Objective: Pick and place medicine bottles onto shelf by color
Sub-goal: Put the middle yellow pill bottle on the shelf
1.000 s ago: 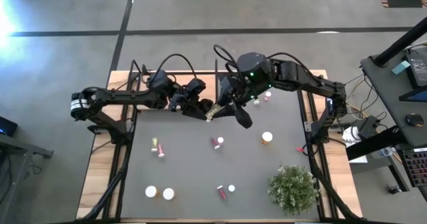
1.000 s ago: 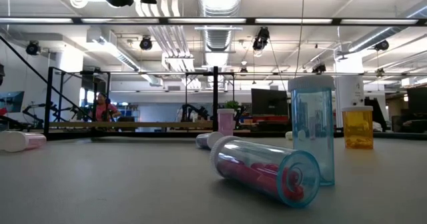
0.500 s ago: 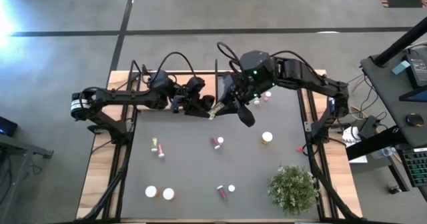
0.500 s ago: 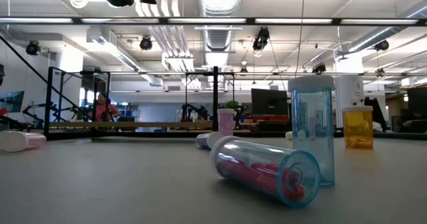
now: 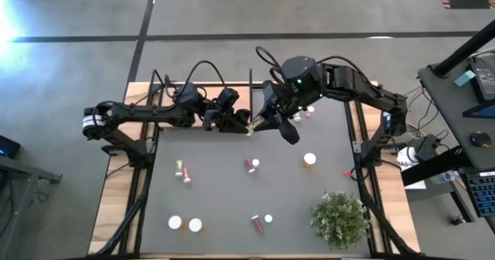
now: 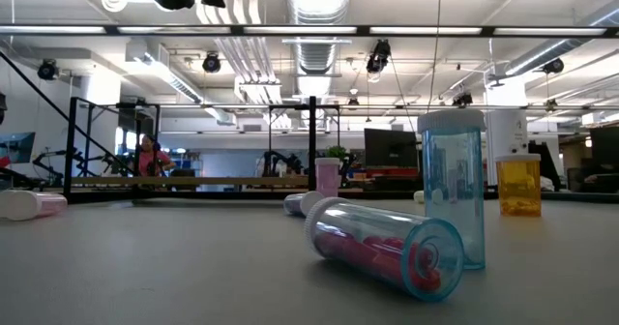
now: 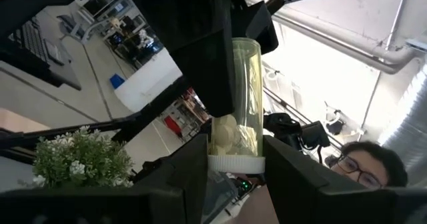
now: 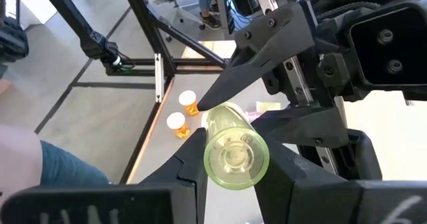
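A yellow-green medicine bottle (image 5: 251,127) with a white cap is held in the air over the table's far middle, between both grippers. My left gripper (image 5: 234,121) comes from the left and my right gripper (image 5: 267,119) from the right. Both are shut on the bottle. The light-wood shelf (image 5: 241,99) lies under them, mostly hidden by the arms. Two small bottles (image 5: 309,111) stand on the tabletop near the far edge, just right of the grippers. Other bottles lie or stand on the dark tabletop: pink (image 5: 251,165), orange (image 5: 309,159), and two white-capped ones (image 5: 186,224). My left gripper pinches the bottle's white cap end (image 7: 237,163) between its two fingers (image 7: 193,167). It comes about level from the table's left, and the bottle reaches on beyond the fingers. The bottle is lifted clear of the table. My right gripper pinches the bottle's body at its bottom end (image 8: 235,156), one finger (image 8: 187,167) on each side. It comes from the table's right and far side, with the fingers running along the bottle. In the left wrist view its finger (image 7: 215,64) lies against the body.
A bushy green plant (image 5: 339,218) stands at the near right. More bottles lie at the near middle (image 5: 257,223) and left (image 5: 182,169). In the low view a clear bottle with pink contents (image 6: 382,248) lies beside an upright one (image 6: 453,185).
Both grippers and the yellow-green bottle between them have drifted a little toward the table's right edge. The bottle has stayed clear of the table.
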